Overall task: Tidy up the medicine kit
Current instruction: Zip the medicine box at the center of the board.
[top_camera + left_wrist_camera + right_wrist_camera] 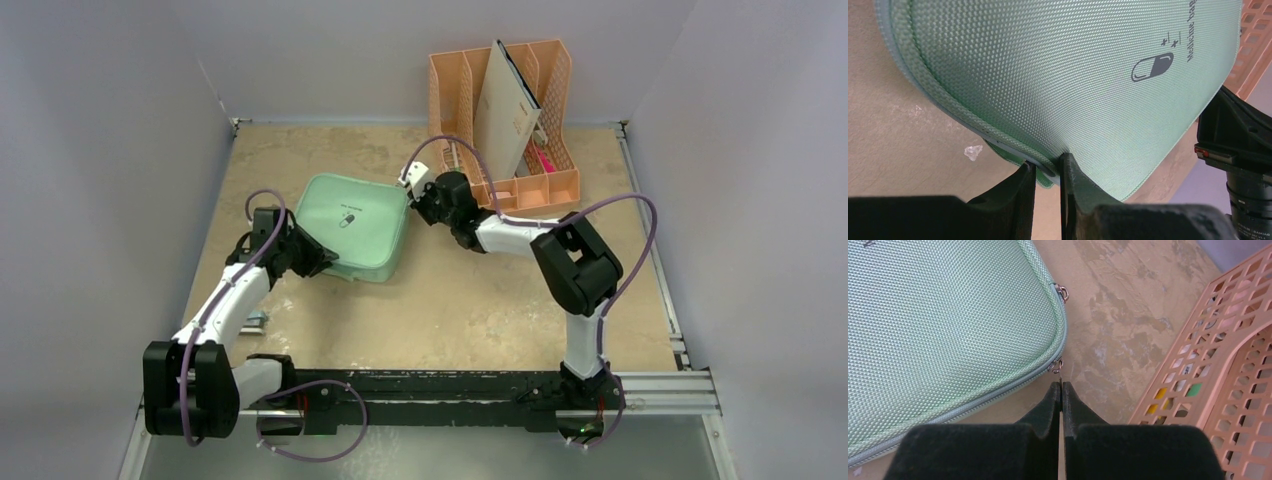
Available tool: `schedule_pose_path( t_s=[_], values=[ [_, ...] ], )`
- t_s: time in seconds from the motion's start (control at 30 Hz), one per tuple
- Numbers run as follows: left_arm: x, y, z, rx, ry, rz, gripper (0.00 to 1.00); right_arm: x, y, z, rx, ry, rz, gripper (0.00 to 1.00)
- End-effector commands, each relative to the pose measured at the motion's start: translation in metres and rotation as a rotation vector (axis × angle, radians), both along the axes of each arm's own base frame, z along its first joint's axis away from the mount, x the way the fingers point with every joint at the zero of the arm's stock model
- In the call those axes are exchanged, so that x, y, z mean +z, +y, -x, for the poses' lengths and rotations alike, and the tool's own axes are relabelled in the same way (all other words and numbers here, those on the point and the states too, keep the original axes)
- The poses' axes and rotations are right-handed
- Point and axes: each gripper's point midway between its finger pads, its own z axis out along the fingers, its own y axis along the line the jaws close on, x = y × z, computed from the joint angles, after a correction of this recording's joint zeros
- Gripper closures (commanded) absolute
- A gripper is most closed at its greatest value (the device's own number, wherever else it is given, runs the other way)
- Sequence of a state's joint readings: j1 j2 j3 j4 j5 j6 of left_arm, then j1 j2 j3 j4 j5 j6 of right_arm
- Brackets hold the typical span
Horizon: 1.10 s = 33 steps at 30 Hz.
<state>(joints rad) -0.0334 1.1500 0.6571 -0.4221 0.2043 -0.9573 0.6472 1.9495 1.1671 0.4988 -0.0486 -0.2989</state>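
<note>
Mint-green fabric: pinning the medicine kit (352, 225) by its rim inside the left gripper (1048, 169), nipping the zipper pull (1057, 366) in the clenched right gripper (1061, 386); likely best drawing along the track.

Medicine kit (1048, 75) partly out of frame

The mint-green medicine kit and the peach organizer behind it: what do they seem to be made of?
The medicine kit looks like woven synthetic fabric, matte: a coarse weave shows, with corded piping and a metallic zipper pull. The organizer looks like moulded plastic, smooth, slightly glossy, pierced by a regular lattice of holes.
</note>
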Motion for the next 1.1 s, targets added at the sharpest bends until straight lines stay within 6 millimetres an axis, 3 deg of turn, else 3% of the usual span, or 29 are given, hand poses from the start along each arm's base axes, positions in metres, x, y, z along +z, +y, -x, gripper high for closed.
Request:
schedule_pose_path(
  t_s=[0.0, 0.17, 0.23, 0.37, 0.47, 0.63, 0.73, 0.83, 0.97, 1.07],
  values=[
    [-0.034, 0.030, 0.026, -0.015, 0.137, -0.174, 0.93, 0.042, -0.009, -0.038, -0.039, -0.140, 0.000, 1.00],
    [-0.024, 0.034, 0.013, -0.020, 0.107, -0.184, 0.91, 0.048, -0.008, -0.027, -0.006, -0.164, -0.030, 1.00],
    [-0.013, 0.045, 0.002, 0.007, 0.088, -0.196, 0.89, 0.045, -0.010, -0.019, -0.006, -0.151, -0.043, 1.00],
    [0.016, 0.058, -0.029, 0.017, 0.007, -0.226, 0.89, 0.047, -0.010, -0.004, -0.004, -0.128, -0.083, 1.00],
    [0.040, 0.062, -0.054, 0.009, -0.058, -0.235, 0.89, 0.049, 0.003, 0.016, 0.024, -0.117, -0.102, 1.00],
    [0.089, 0.080, -0.073, 0.014, -0.117, -0.329, 0.80, 0.055, 0.021, 0.045, 0.052, -0.102, -0.137, 1.00],
    [0.110, 0.083, -0.068, -0.002, -0.141, -0.362, 0.72, 0.055, 0.032, 0.061, 0.074, -0.083, -0.159, 1.00],
    [0.118, 0.064, -0.056, -0.068, -0.173, -0.289, 0.63, 0.055, 0.042, 0.076, 0.097, -0.071, -0.178, 1.00],
    [0.101, 0.032, -0.029, -0.137, -0.152, -0.122, 0.55, 0.056, 0.055, 0.093, 0.124, -0.052, -0.202, 1.00],
    [0.082, 0.019, -0.009, -0.162, -0.109, -0.047, 0.52, 0.057, 0.065, 0.108, 0.147, -0.037, -0.223, 1.00]
  ],
)
